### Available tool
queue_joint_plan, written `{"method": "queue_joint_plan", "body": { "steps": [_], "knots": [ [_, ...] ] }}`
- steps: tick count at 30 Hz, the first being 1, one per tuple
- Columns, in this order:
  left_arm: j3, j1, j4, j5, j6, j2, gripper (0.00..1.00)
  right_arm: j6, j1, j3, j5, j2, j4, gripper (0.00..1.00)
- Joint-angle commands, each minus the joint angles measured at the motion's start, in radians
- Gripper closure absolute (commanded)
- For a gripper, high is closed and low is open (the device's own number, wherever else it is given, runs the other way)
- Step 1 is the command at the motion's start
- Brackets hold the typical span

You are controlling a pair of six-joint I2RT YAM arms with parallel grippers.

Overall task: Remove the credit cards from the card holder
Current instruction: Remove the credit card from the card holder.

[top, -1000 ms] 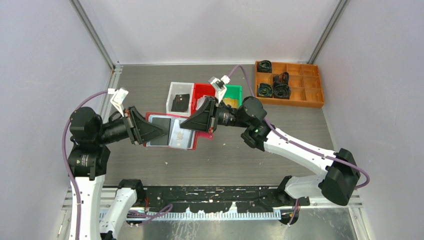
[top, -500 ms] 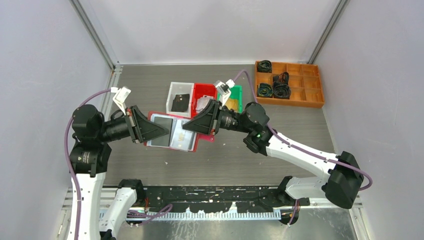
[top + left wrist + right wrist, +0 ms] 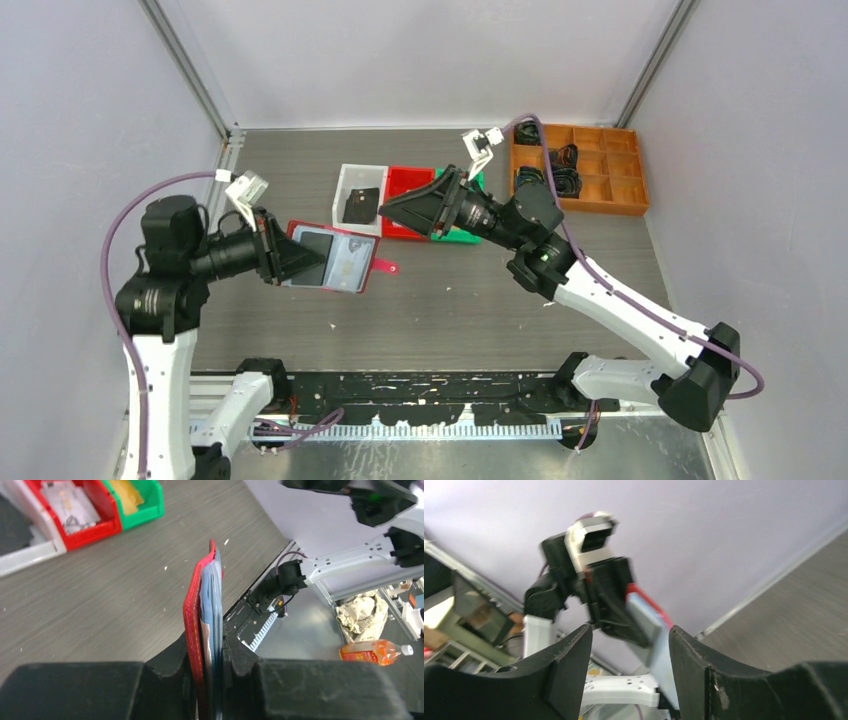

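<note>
Holding the card holder [image 3: 345, 262] above the table [image 3: 450, 300], open face offered for picking: left gripper [image 3: 300, 258], jaws pinching its edge. Right gripper [image 3: 392, 210] over the bins, jaws spread, empty.

- White bin [image 3: 30, 555]: black card [image 3: 360, 205].
- Red bin [image 3: 95, 530]: pale cards [image 3: 67, 507].
- Green bin [image 3: 150, 510]: gold card [image 3: 127, 492].
- Holder sleeves: more cards [image 3: 216, 600].

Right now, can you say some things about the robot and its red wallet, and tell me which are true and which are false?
1. The left end effector is clamped on the red card holder. True.
2. The right end effector grips a card. False: it is open and empty.
3. The green bin has gold cards in it. True.
4. The white bin holds nothing. False: a black card lies in it.
</note>
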Motion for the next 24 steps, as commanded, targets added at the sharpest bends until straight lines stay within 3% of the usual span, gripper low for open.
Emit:
{"method": "queue_joint_plan", "body": {
  "steps": [1,8,18,24],
  "knots": [
    [0.095,0.004,-0.226,-0.053,0.189,0.138,0.9,0.106,0.063,0.038,-0.134,0.115,0.11,0.38],
    [0.215,0.004,-0.387,0.022,0.258,0.258,0.91,0.268,0.163,0.007,-0.216,0.302,0.388,0.4],
    [0.205,0.004,-0.323,0.187,0.131,0.231,0.82,0.287,0.163,-0.048,-0.173,0.335,0.457,0.45],
    [0.165,0.004,-0.2,0.328,-0.03,0.204,0.76,0.314,0.164,-0.052,-0.16,0.353,0.514,0.54]
  ]
}}
